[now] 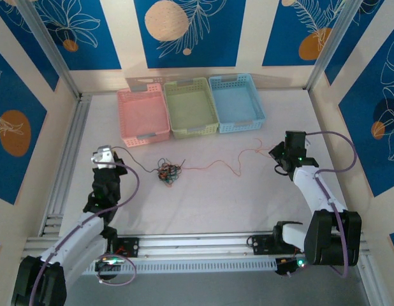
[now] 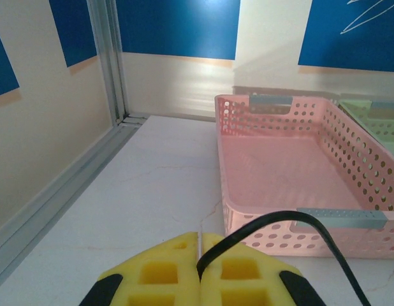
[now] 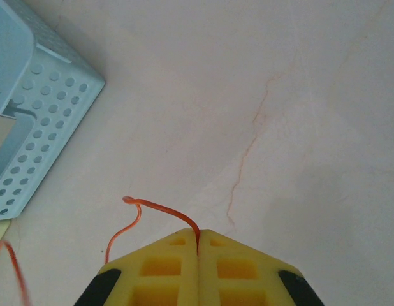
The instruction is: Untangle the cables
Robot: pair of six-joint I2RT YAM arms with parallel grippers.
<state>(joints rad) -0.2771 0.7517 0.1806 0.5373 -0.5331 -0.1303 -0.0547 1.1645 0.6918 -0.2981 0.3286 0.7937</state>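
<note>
Left gripper point(image 2: 199, 247) pinches black wire point(image 2: 267, 218), 9 o'clock of clump point(image 1: 168, 171); right gripper point(image 3: 198, 237) pinches orange wire point(image 3: 165, 208), 3 o'clock (presumably to pull it apart).

pink basket point(image 1: 143, 138), green basket point(image 1: 196, 131), blue basket point(image 1: 243, 124), orange cable point(image 3: 164, 207).

My white table point(image 1: 248, 204) bears a pink basket point(image 1: 141, 115), green basket point(image 1: 190, 108), blue basket point(image 1: 235, 103) in a row, and tangled cables point(image 1: 167, 171).
</note>
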